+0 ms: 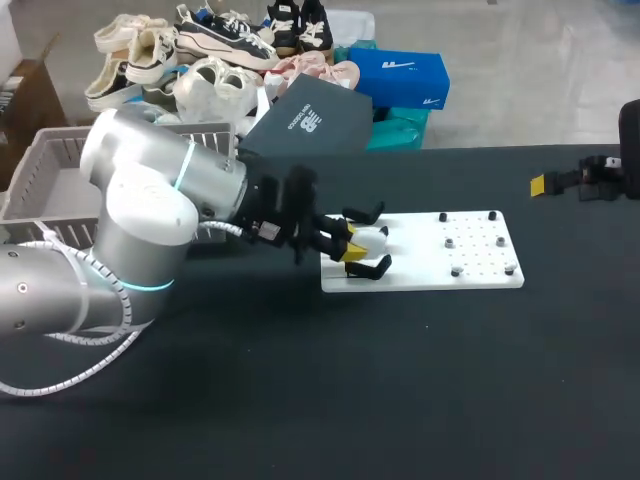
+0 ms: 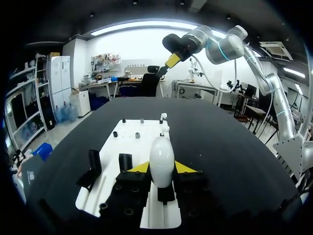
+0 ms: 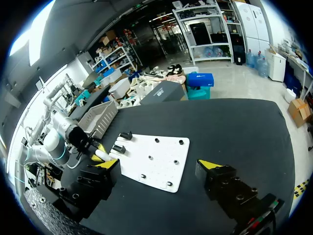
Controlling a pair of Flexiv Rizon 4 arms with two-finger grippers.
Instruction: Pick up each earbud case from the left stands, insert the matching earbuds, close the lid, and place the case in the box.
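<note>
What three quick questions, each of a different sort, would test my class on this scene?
1. True or false: the right pincer stands open.
2. Which pincer grips the white earbud case? A the left pincer; B the right; C neither.
3. Fill the gap: the black stands sit on a white ____.
Key: 1 true; 2 A; 3 plate.

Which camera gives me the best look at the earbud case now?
The left wrist view: the earbud case stands large and unobstructed between the left gripper's yellow tips. In the head view the case is small and partly hidden by that gripper. The right wrist view shows only a tiny white shape far off.
</note>
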